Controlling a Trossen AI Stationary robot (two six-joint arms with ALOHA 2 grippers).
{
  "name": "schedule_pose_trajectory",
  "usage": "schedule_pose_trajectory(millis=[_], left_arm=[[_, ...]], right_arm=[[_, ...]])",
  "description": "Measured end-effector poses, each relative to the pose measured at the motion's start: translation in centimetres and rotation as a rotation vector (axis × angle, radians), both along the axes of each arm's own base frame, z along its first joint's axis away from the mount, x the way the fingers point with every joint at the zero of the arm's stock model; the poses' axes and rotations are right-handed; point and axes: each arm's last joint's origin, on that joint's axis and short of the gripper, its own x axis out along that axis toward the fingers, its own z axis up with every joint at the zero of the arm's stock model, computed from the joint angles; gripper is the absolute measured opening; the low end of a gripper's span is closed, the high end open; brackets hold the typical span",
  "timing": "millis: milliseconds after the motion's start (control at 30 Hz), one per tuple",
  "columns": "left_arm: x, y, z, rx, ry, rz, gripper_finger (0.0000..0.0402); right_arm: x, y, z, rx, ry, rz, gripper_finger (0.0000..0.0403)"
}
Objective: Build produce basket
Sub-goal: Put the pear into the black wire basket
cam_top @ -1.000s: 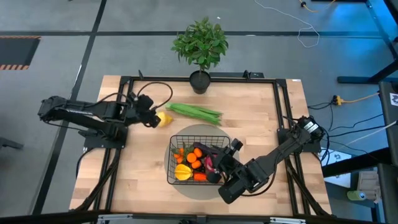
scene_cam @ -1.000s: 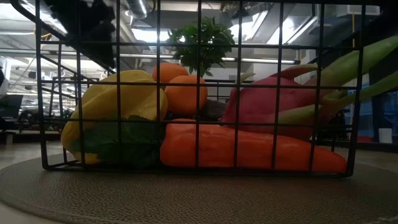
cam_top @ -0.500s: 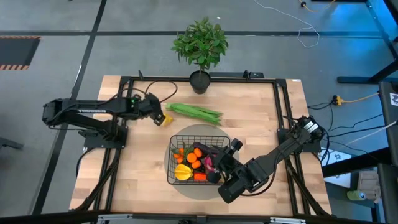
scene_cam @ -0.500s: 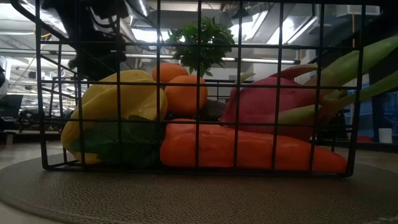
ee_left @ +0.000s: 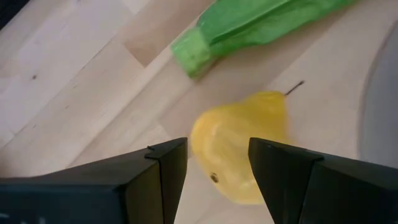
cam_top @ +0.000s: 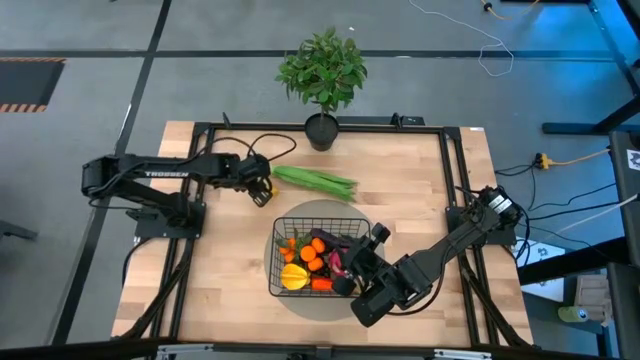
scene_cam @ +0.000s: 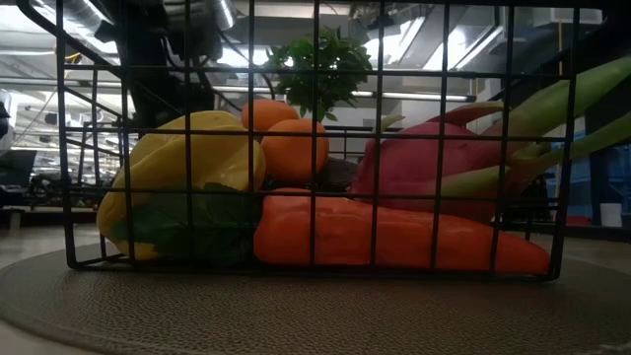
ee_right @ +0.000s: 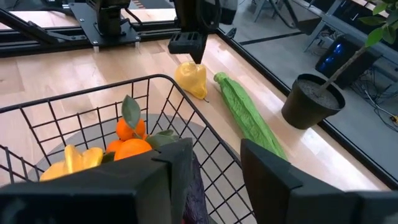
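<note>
since a second ago the left arm has stretched out along the wooden table (cam_top: 420,210), carrying the left gripper (cam_top: 262,190) and the small yellow pear (ee_left: 239,143) toward the bundle of long green beans (cam_top: 315,181). its fingers stand partly apart on either side of the pear, and whether they press it i cannot tell. the rectangular black wire-mesh basket (cam_top: 285,225), already holding oranges and a red chili, lies just beyond and nearer the front edge (the left arm is the nearer one). the right gripper (ee_right: 205,163) waits half open at the basket's far rim, gripping nothing visible.
</note>
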Motion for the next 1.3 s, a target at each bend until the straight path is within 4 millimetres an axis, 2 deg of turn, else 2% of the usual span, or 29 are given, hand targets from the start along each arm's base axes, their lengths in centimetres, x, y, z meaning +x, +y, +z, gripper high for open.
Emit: schedule_pose_trajectory(millis=[233, 867, 1100, 1300], left_arm=[[-0.2, 0.6, -0.6, -0.058, 0.035, 0.014, 0.0160], [-3.0, -0.5, -1.4, -0.216, 0.246, 0.269, 0.0160], [-2.9, -0.8, -1.4, -0.194, 0.253, 0.248, 0.0160], [-2.0, -0.5, -1.3, -0.152, 0.210, 0.124, 0.0160]], right_arm=[[0.0, 0.0, 0.0, 0.009, 0.007, 0.005, 0.0136], [0.0, 0.1, -0.1, 0.028, 0.020, 0.013, 0.0136], [-0.1, 0.0, -0.1, 0.043, 0.019, 0.007, 0.0136], [-0.1, 0.0, -0.1, 0.042, 0.019, 0.007, 0.0136]])
